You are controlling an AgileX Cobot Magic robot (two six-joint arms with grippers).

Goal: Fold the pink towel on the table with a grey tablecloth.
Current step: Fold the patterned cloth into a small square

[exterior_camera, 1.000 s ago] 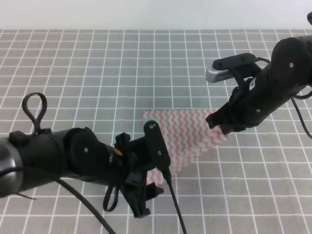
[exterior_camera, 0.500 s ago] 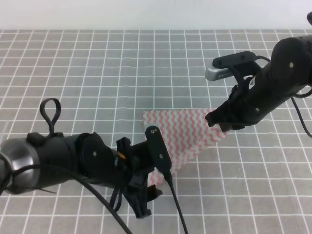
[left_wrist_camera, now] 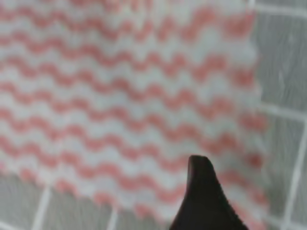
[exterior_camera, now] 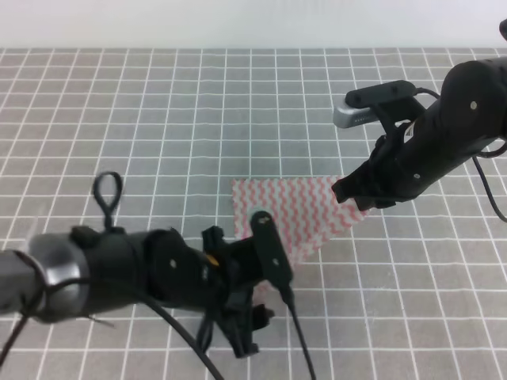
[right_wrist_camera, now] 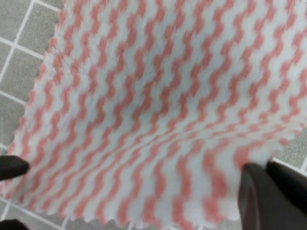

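Exterior high view: table with a grey tablecloth (exterior_camera: 158, 119) runs to a pale back wall. Pink towel (exterior_camera: 297, 210), wavy pink-white stripes, lies mid-table. Right gripper (exterior_camera: 354, 195) pinches its right corner; left gripper (exterior_camera: 247, 332) near its front edge, can't tell its jaws.

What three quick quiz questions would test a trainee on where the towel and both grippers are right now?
1. True or false: the pink towel lies completely flat on the grey tablecloth.
2. Which gripper is at the towel's right corner? A) left gripper B) right gripper C) neither
3. Fill in: the left gripper is at the towel's ______ edge in the overhead view.

Key
1. False: its right corner is raised off the cloth, up at the right gripper.
2. B
3. Near (bottom) edge; a dark fingertip shows over the towel there in the left wrist view, though a grip cannot be confirmed.
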